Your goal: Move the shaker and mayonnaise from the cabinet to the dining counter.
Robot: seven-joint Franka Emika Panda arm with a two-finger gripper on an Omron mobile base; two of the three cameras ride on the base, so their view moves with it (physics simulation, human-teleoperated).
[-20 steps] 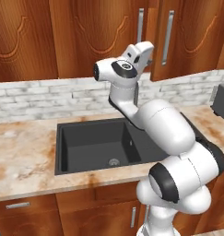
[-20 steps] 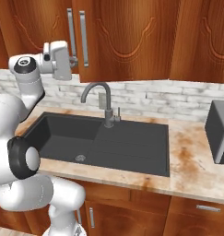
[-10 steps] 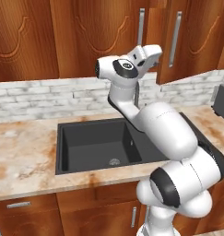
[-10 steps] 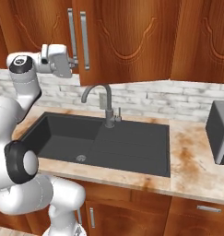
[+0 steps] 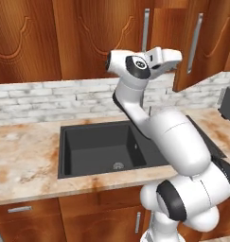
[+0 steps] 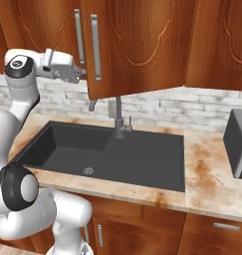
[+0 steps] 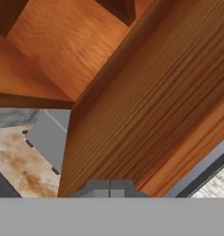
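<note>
The cabinet (image 5: 88,38) is reddish-brown wood on the wall above the sink. One of its doors (image 6: 142,50) with a silver bar handle (image 6: 95,47) stands swung out into the room. My gripper (image 6: 81,74) is raised at the free edge of that door (image 5: 208,47), beside the handle, and in the left base view the gripper (image 5: 178,56) is level with the door's lower half. In the hand view the gripper (image 7: 110,188) has its dark tips together, shut on nothing, close against the door's wood grain. The shaker and mayonnaise are hidden. The dining counter is out of view.
A black sink (image 5: 102,146) is set into the blotchy marble counter (image 5: 22,160) directly below, with a grey faucet (image 6: 116,117) at the back. A grey box appliance (image 6: 237,144) stands on the counter at the right. A white brick backsplash (image 5: 50,99) runs behind.
The cabinet door has swung out from nearly closed to partly open. My gripper has moved outward and slightly down along with the door's edge, staying shut.
</note>
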